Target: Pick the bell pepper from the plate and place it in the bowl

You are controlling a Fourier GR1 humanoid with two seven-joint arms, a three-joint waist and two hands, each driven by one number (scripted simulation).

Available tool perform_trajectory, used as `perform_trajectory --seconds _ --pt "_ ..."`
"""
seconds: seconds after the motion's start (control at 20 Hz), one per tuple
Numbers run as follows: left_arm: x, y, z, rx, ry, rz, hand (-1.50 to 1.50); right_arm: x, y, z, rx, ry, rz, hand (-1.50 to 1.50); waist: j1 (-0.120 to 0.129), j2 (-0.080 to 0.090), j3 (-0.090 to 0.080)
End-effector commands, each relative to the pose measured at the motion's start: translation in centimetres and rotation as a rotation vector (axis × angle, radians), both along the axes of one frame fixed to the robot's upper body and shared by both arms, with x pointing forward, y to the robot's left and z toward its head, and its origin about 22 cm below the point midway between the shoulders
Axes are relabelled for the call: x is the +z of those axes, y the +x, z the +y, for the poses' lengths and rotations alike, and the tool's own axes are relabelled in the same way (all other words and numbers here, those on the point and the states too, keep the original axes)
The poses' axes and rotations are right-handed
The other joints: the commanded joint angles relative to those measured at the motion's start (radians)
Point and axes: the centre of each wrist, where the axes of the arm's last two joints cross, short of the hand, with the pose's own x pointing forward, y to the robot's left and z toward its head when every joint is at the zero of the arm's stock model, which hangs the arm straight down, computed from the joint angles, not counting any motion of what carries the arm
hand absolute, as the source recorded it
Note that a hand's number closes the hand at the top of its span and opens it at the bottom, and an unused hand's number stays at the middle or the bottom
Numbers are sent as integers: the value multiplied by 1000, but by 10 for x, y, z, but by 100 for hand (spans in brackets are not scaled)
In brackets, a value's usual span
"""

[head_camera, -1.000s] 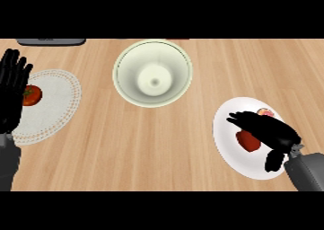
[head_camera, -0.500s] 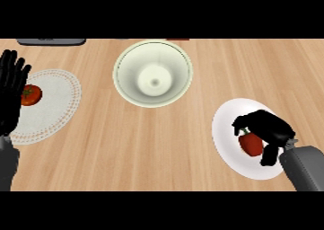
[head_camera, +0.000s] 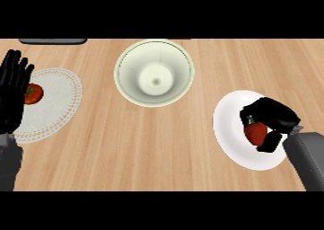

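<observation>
Curling its fingers round the red bell pepper (head_camera: 255, 132), the right hand (head_camera: 273, 117) holds it over the white plate (head_camera: 232, 143). Left hand (head_camera: 10, 92) rests open at the table's (head_camera: 137, 143) left edge. Bowl (head_camera: 154, 72) stands apart.

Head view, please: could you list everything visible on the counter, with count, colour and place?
Bell pepper: one, red with a green stem, on the white plate at the right, inside the right hand's curled fingers.
White plate: one, plain white, right side of the counter.
Bowl: one, pale cream-green, top centre, nothing in it.
Patterned plate: one, white with a dotted rim, left side.
Red fruit: one, red, on the patterned plate, partly hidden by the left hand; what it is cannot be told.
Dark object: one, dark grey, top left edge, cut off.
Counter: one, light wood.
Left hand: black, open, fingers up, left edge.
Right hand: black, curled round the bell pepper.
</observation>
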Motion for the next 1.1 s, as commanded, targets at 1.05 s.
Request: perform_trajectory --seconds 1.05 --pt "16 23 -44 -124 -1 -41 0 230 93 -101 57 359 -347 150 111 42 8"
